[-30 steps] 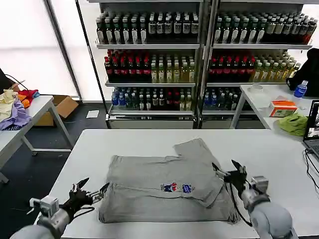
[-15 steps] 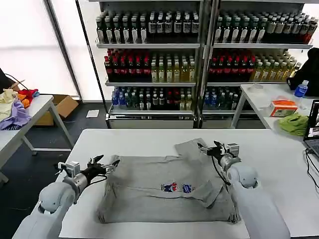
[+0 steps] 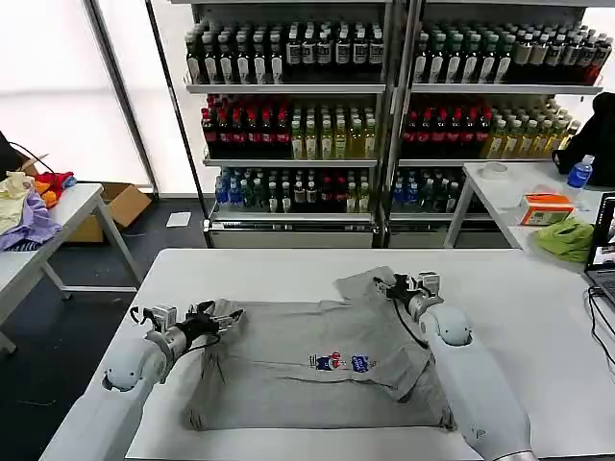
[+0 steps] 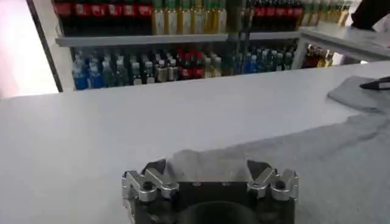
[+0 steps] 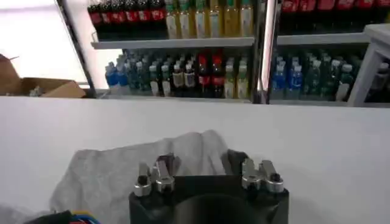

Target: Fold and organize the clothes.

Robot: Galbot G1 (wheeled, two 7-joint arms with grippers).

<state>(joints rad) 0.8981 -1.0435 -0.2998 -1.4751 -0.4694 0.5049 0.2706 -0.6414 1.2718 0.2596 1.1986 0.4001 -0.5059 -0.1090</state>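
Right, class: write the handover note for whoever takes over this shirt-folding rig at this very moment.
Left tool: open, low at the grey shirt's far-left corner, fabric between its fingers, not closed.
Right tool: open, at the folded-up sleeve on the shirt's far-right side.
Shirt: lying on the white table, chest print facing up, right portion already folded over the body.
Done: one partial fold on the right.
Left: grip both far corners, finish the remaining folds, tidy the shirt.
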